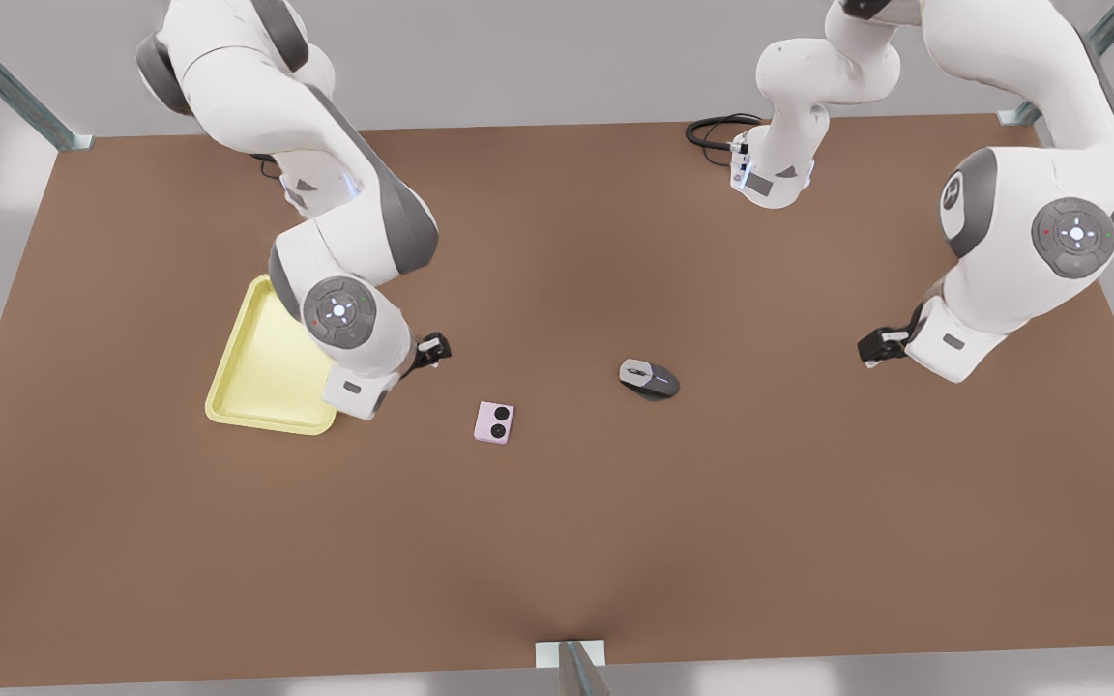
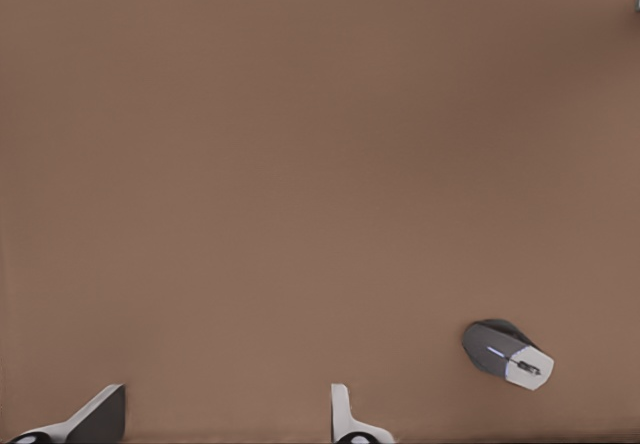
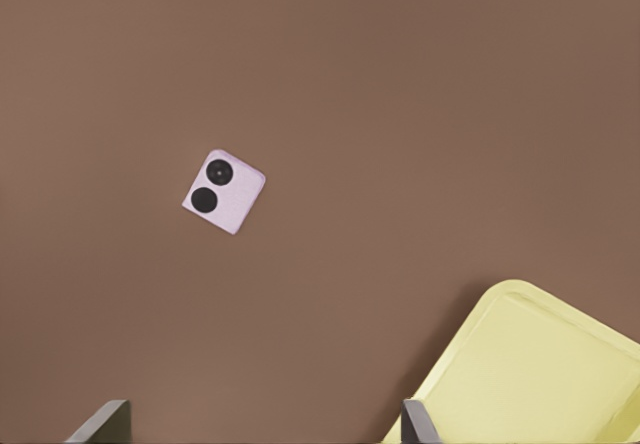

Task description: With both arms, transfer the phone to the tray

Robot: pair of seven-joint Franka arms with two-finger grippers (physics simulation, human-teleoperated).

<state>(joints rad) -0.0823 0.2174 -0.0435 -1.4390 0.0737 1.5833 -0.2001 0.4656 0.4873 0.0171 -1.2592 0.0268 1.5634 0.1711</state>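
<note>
The pale pink phone (image 1: 494,422) (image 3: 224,191) lies flat on the brown table, its two black circles facing up. The pale yellow tray (image 1: 248,377) (image 3: 540,374) sits to the phone's left in the front view, partly covered by an arm. My right gripper (image 1: 431,348) (image 3: 262,430) hovers open between tray and phone, holding nothing. At the front view's right my left gripper (image 1: 881,344) (image 2: 222,430) hangs open and empty, far from the phone.
A grey-and-black computer mouse (image 1: 649,379) (image 2: 507,355) rests right of the phone in the front view, between the two grippers. A black cable (image 1: 717,130) loops at the table's far edge. Metal posts stand at the table's corners.
</note>
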